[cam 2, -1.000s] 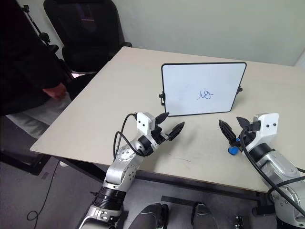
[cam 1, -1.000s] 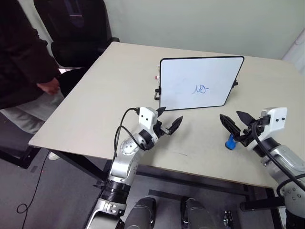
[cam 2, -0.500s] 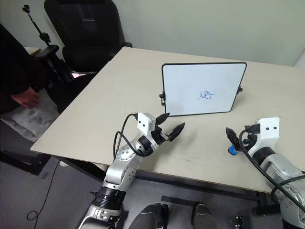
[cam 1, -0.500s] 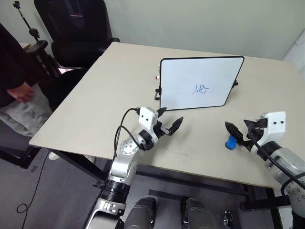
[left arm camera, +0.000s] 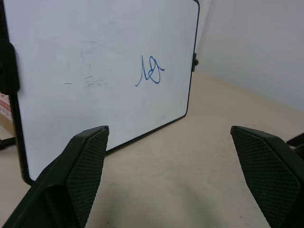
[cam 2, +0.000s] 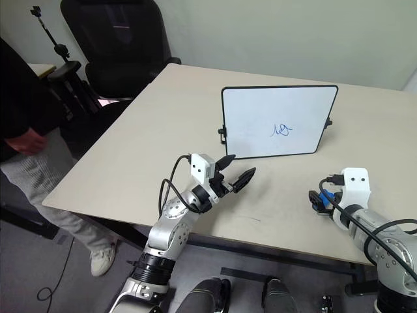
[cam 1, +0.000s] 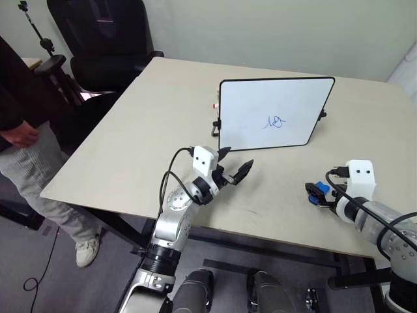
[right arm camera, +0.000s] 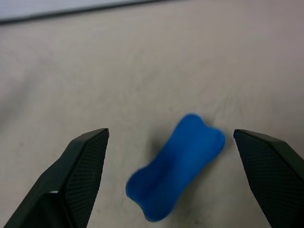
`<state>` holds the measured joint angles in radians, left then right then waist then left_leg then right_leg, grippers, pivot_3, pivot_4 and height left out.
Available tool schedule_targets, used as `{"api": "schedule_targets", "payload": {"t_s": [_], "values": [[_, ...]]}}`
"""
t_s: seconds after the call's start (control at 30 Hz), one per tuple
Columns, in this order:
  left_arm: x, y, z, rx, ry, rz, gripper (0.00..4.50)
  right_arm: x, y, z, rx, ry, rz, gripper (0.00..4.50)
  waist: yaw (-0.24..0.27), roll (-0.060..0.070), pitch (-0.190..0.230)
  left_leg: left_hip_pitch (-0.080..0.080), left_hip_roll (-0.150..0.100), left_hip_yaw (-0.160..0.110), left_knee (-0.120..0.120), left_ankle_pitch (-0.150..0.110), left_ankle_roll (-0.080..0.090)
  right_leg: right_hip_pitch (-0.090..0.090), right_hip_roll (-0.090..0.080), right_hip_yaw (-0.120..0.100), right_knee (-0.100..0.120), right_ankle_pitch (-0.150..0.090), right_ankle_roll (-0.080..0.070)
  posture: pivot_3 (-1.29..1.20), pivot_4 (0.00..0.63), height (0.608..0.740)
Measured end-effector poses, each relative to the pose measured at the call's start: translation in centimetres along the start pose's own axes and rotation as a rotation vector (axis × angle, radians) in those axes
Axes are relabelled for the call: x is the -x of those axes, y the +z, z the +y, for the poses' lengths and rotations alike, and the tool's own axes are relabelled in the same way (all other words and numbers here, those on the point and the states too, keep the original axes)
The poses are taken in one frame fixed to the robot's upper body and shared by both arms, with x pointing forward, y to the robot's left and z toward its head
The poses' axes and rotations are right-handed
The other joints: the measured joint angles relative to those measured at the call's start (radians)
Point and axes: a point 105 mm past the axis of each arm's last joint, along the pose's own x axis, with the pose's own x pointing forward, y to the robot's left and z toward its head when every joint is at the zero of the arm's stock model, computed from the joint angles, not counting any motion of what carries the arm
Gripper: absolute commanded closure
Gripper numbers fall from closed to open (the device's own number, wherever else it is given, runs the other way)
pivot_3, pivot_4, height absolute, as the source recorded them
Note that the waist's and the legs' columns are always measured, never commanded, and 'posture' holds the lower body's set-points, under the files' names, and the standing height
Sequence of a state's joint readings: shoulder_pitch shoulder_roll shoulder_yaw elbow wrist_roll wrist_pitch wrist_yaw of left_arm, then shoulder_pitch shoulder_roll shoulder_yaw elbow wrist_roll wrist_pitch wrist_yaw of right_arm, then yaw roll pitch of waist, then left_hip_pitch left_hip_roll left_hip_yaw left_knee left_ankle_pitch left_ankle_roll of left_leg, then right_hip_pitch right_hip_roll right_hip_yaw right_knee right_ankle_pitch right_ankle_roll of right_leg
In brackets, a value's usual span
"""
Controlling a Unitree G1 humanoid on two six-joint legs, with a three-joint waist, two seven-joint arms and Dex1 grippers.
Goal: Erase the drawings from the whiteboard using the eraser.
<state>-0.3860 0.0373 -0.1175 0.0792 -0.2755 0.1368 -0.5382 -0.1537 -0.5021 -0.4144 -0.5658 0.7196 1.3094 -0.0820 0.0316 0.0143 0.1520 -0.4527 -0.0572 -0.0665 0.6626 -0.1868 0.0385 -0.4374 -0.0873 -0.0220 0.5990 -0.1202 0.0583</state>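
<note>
Leftmost, a person in dark top and grey trousers is seen standing beside the table, near a black office chair and a tripod.

Next, toward the middle of the near table edge, the left gripper is held above the tabletop with its two black fingers spread wide and nothing between them. It is angled forward and toward the robot's right, slightly raised, so that it faces the whiteboard. In the left wrist view the board is framed between the two open fingers.

Further back, at the centre of the table, the whiteboard is seen standing tilted on its stand, black-framed with rounded corners. The drawings, a small blue looping scribble, are placed slightly right of the board's middle; faint grey smudges are visible to their left in the left wrist view.

On the right, the eraser, a small blue block, is seen lying flat on the table, well apart from the board and nearer the front edge. The right gripper is tipped downward over it with the fingers wide apart, one on either side. In the right wrist view the eraser lies between the fingers, closer to one than the other, with neither finger touching it.
</note>
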Motion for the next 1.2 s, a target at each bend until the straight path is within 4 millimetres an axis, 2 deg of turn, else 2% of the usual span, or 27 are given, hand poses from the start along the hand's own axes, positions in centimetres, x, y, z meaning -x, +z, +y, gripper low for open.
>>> {"api": "schedule_targets", "payload": {"t_s": [0.17,0.43,0.57,0.67,0.8,1.07,1.17,1.2], "values": [[0.0,0.0,0.0,-0.001,0.001,0.000,0.00,-0.2,0.1,-0.4,0.011,-0.032,0.034,0.03,0.000,0.000,0.000,0.000,0.000,0.000,0.000,0.000,0.000,0.000,0.000,0.000,0.000,0.000,0.000,0.00,0.150,0.740],[0.1,0.0,0.1,-0.002,0.006,0.002,0.00,-0.7,-1.8,0.5,-0.012,-0.018,0.140,0.03,0.000,0.000,0.000,0.000,0.000,0.000,0.000,0.000,0.000,0.000,0.000,0.000,0.000,0.000,0.000,0.00,0.150,0.740],[0.2,-0.1,0.2,-0.001,0.008,0.004,0.00,-0.6,-1.8,0.5,-0.005,-0.025,0.161,0.03,0.000,0.000,0.000,0.000,0.000,0.000,0.000,0.000,0.000,0.000,0.000,0.000,0.000,0.000,0.000,0.00,0.150,0.740],[0.3,-0.1,0.3,-0.004,0.010,0.007,0.00,-0.6,-1.8,0.4,-0.002,-0.032,0.164,0.55,0.000,0.000,0.000,0.000,0.000,0.000,0.000,0.000,0.000,0.000,0.000,0.000,0.000,0.000,0.000,0.00,0.150,0.740],[0.4,-0.3,0.4,-0.005,0.014,0.012,0.00,-0.6,-1.8,0.0,0.001,-0.052,0.163,1.93,0.000,0.000,0.000,0.000,0.000,0.000,0.000,0.000,0.000,0.000,0.000,0.000,0.000,0.000,0.000,0.00,0.150,0.740],[0.5,-0.2,0.4,-0.007,0.014,0.012,0.00,-0.7,-1.8,-0.1,0.005,-0.052,0.163,1.93,0.000,0.000,0.000,0.000,0.000,0.000,0.000,0.000,0.000,0.000,0.000,0.000,0.000,0.000,0.000,0.00,0.150,0.740],[0.5,-0.2,0.4,-0.007,0.015,0.011,0.00,-0.7,-1.7,-0.1,0.013,-0.054,0.161,2.48,0.000,0.000,0.000,0.000,0.000,0.000,0.000,0.000,0.000,0.000,0.000,0.000,0.000,0.000,0.000,0.00,0.150,0.740],[0.5,-0.2,0.4,-0.007,0.016,0.011,0.00,-0.7,-1.7,-0.1,0.014,-0.054,0.160,2.86,0.000,0.000,0.000,0.001,0.000,0.000,0.000,0.000,0.000,0.000,0.000,0.000,0.000,0.000,0.000,0.00,0.150,0.740]]}}
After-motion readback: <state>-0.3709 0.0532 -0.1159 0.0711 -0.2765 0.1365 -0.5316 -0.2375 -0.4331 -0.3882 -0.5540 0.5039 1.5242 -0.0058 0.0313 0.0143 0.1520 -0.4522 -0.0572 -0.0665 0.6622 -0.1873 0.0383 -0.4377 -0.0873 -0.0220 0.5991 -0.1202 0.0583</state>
